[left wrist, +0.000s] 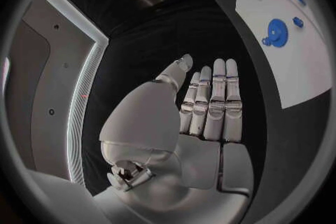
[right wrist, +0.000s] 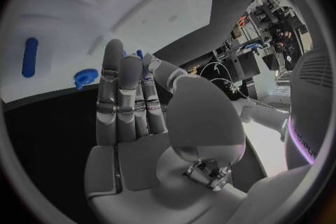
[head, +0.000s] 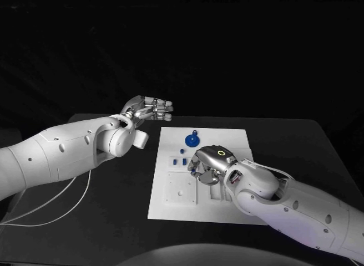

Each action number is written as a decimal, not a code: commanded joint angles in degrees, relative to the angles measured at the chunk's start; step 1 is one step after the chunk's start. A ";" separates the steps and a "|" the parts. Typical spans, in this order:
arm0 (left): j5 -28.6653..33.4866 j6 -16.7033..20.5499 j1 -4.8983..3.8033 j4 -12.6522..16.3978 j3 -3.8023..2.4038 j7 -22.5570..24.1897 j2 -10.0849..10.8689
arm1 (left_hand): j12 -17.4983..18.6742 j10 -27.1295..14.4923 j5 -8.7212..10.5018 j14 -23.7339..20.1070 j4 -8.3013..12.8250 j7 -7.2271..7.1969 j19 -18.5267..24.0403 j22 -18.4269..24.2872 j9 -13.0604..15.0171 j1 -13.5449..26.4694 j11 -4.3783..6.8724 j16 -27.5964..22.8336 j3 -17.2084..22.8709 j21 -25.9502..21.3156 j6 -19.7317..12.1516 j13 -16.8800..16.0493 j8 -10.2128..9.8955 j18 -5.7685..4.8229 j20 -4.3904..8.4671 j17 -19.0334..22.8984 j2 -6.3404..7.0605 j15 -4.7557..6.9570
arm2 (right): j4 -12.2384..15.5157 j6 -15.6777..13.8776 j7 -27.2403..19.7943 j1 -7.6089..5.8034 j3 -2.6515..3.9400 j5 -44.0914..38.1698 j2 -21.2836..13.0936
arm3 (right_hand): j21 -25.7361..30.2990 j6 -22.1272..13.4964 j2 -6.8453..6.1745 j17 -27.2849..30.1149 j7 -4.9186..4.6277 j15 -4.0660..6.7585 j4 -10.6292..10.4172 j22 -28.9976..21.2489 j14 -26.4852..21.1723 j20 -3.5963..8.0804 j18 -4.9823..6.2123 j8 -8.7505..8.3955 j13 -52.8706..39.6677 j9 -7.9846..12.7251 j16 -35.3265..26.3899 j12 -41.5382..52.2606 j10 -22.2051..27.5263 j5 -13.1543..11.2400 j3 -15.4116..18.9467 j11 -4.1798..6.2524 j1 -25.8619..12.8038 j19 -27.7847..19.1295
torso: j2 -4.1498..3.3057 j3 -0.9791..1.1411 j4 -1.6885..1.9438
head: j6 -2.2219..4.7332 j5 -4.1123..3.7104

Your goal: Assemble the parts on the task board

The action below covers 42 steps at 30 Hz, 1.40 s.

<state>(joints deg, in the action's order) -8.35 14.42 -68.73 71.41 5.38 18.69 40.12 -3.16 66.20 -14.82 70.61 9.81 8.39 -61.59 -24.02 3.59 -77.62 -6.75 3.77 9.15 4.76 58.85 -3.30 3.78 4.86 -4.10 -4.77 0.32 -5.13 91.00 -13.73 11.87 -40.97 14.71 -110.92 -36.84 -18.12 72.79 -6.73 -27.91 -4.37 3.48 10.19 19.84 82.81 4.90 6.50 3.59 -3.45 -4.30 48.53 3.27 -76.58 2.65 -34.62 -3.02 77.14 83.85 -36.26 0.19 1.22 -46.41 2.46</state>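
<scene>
My hands over the task board (head: 170, 208), centre frame.
Blue gear (head: 192, 139) upper board; right hand (head: 207, 165) fingers curled shut, hiding parts; left hand (head: 147, 108) upper left, empty, fingers together.

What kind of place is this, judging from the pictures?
Probably a robotics lab test bench: a flat white task board with small blue parts on a black table, and cluttered equipment racks behind.
</scene>
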 commanded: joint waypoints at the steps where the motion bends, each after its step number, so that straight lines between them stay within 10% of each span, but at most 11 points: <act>1: 0.46 0.26 -0.06 0.35 -0.02 0.79 -0.20 | -0.23 -0.47 0.22 -0.38 0.10 -0.07 0.87 -1.26 -0.01 0.94 -0.04 -0.15 1.34 0.80 0.23 -0.05 -0.13 -0.61 0.06 0.15 0.33 -0.12 | -0.59 0.84 -0.65 0.62 -0.22 -2.18 0.58 | 0.21 0.20 0.42 -0.07 -0.11 0.43 0.30 0.05 0.17 0.19 0.44 0.09 -0.13 0.03 -0.30 0.15 -2.26 0.12 0.00 1.80 0.13 0.43 | -0.08 0.03 -0.04 | -0.82 1.49; 6: 0.46 -0.13 -0.04 0.63 0.00 0.52 -0.29 | -0.22 -0.54 0.61 -0.41 0.05 -0.05 0.98 -1.46 -0.01 1.00 -0.07 -0.15 1.38 0.84 0.16 -0.05 -0.12 -0.61 0.02 0.15 0.46 -0.15 | -1.20 0.86 -0.54 1.25 -0.58 -2.70 1.17 | 0.31 0.22 0.39 -0.09 -0.10 0.50 0.53 0.14 0.15 0.25 0.39 0.09 -0.13 0.03 -0.35 0.15 -2.28 0.12 -0.27 1.80 0.05 0.47 | -0.10 0.01 -0.02 | -1.47 2.58; 10: 0.46 -0.55 -0.02 0.70 0.04 0.31 -0.27 | -0.23 -0.63 -3.28 -0.56 0.32 0.06 1.43 -2.39 -0.01 0.83 -0.13 -0.16 2.30 1.25 0.10 -0.05 -0.13 -0.52 0.16 0.24 0.50 -0.16 | -1.51 1.00 -0.48 1.73 -0.73 -2.91 1.29 | 0.34 0.24 0.39 -0.11 -0.10 0.53 0.65 0.23 0.15 0.29 0.35 0.09 -0.13 0.03 -0.37 0.15 -2.30 0.12 -0.35 1.80 -0.06 0.54 | -0.04 0.00 -0.14 | -1.58 2.71; 42: 0.38 -1.36 0.01 0.73 0.10 -0.27 0.00 | -0.22 -0.69 -2.49 -0.55 -0.06 0.05 3.15 -7.02 -0.01 1.40 -0.15 -0.15 3.70 2.49 0.01 -0.05 -0.12 -0.37 -0.01 0.28 1.15 -0.19 | -3.03 -0.30 -0.09 2.90 -0.83 -4.35 2.31 | 0.55 0.28 0.47 -0.23 -0.07 0.61 1.03 0.58 0.17 0.42 0.26 0.09 -0.13 0.03 -0.40 0.15 -2.33 0.12 -0.57 1.80 -0.22 0.63 | -0.08 -0.01 -0.12 | -2.22 3.55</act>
<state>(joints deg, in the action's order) -8.23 13.92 -68.68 71.98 5.52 18.24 40.17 -3.15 66.00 -17.69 70.41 9.89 8.39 -58.86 -30.98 3.59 -76.73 -6.95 3.77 12.60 7.08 58.85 -3.30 3.78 4.87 -3.99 -4.52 1.21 -5.34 88.05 -13.75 11.74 -38.17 13.94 -113.96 -34.61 -17.84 72.79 -6.94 -28.09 -4.38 3.66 10.77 20.37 82.99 4.88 5.74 3.59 -3.48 -4.29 48.31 3.26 -76.68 2.38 -35.18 -3.12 76.93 83.84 -36.32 0.19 1.09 -48.64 5.99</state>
